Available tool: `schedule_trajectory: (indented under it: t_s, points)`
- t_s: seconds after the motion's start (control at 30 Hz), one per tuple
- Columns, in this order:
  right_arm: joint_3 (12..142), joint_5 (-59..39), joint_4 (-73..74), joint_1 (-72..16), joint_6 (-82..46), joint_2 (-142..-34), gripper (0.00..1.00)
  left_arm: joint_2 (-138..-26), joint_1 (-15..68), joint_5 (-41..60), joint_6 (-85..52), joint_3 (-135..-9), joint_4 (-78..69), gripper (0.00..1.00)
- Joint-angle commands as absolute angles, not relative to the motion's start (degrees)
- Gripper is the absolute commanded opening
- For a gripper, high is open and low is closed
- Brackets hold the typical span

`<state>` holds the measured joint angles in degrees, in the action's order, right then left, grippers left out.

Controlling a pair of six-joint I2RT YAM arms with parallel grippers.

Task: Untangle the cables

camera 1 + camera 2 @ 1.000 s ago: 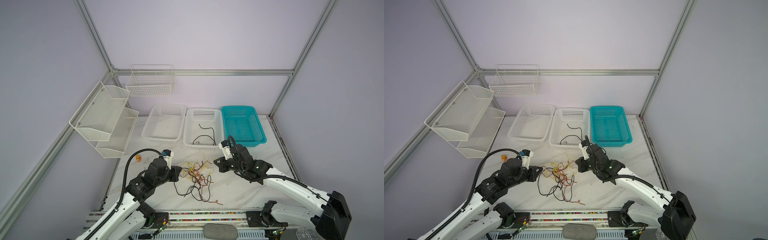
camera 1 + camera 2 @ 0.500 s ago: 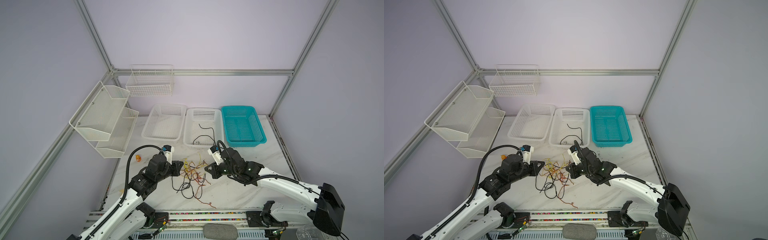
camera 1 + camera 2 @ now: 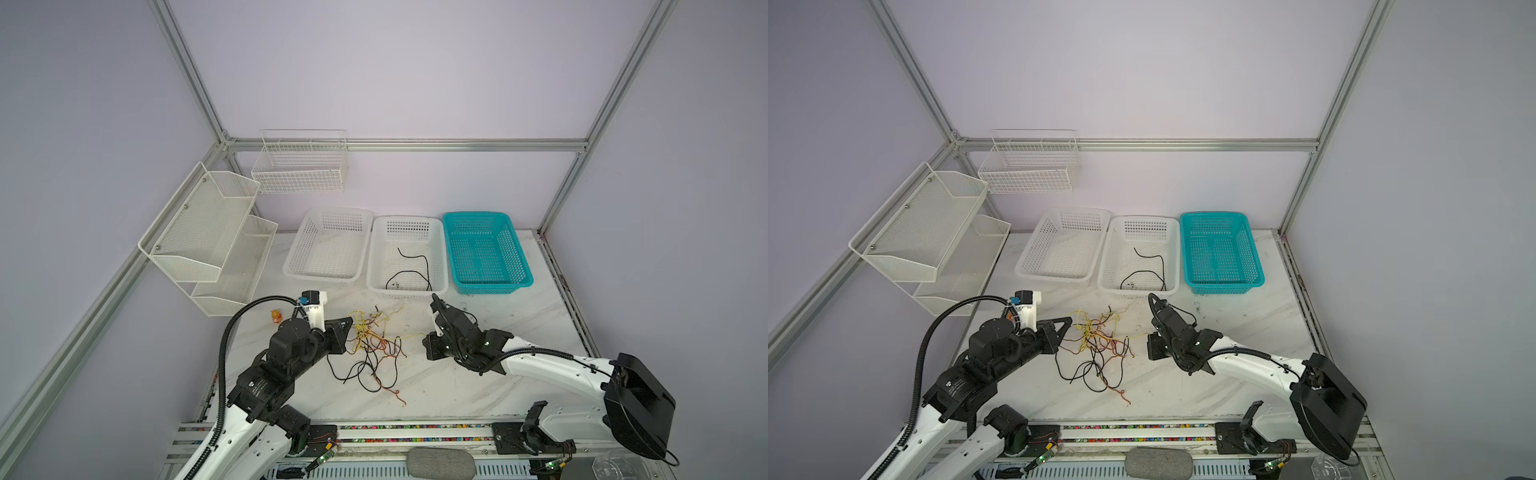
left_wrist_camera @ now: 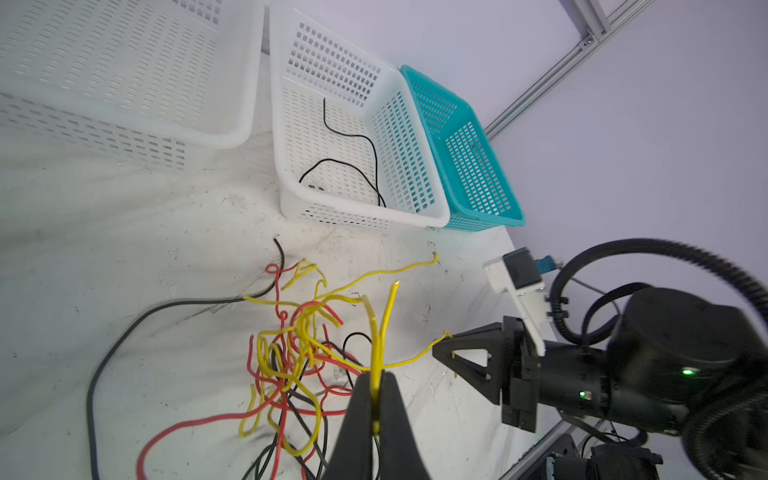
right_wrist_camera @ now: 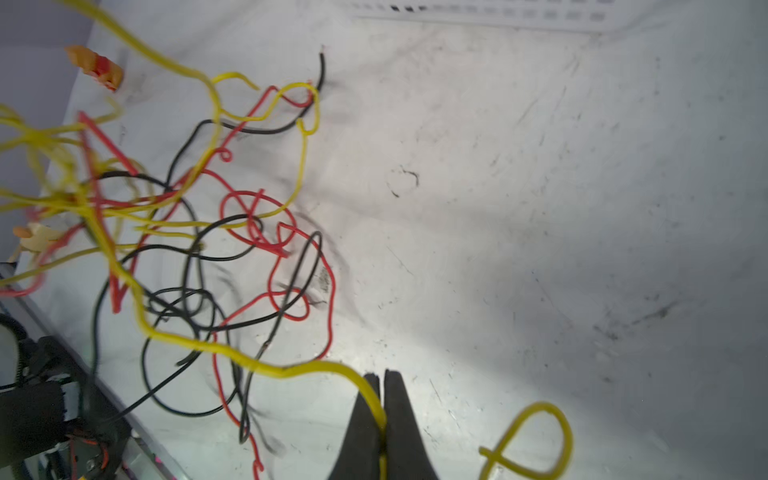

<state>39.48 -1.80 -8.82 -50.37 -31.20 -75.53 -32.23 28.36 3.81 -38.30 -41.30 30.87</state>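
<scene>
- Yellow insulation shows between the jaws of the left gripper. They are pinched tight on a yellow cable at the 9 o'clock edge of the heap, and its loose ends stick up past the tips.
- The cables lie as a knot of black, yellow and red strands on the marble table, between the two grippers in both top views.
- One black cable lies alone in the middle white basket, at 12 o'clock from the heap.
- At 3 o'clock the right gripper is clamped on a yellow strand that runs back into the knot. Whether it belongs to the cable the left claw holds cannot be told.
- The step in hand looks like drawing a yellow cable free, with one claw anchoring and the other pulling.
- The task seems at an early stage, since most strands are knotted together.
- The next move probably calls for a slow, slightly lifted pull toward 3 o'clock. It should watch for red and black loops dragging along.
</scene>
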Motion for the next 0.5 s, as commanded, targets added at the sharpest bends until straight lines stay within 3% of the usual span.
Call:
schedule_trajectory:
  t_s: [0.0, 0.23, 0.47]
  points:
    - [36.1, 1.0, -6.5, -48.7, -36.3, -76.0, 0.0, -31.4, 28.1, 2.5, -36.3, -52.9, 30.2, 0.0]
    - [32.4, 2.5, -4.9, -45.6, -38.0, -77.6, 0.0, -32.2, 28.1, -1.0, -31.8, -62.1, 36.3, 0.0]
    - [31.2, -3.3, -0.9, -42.9, -32.7, -77.8, 0.0, -33.4, 28.1, 1.7, -33.2, -60.9, 33.1, 0.0]
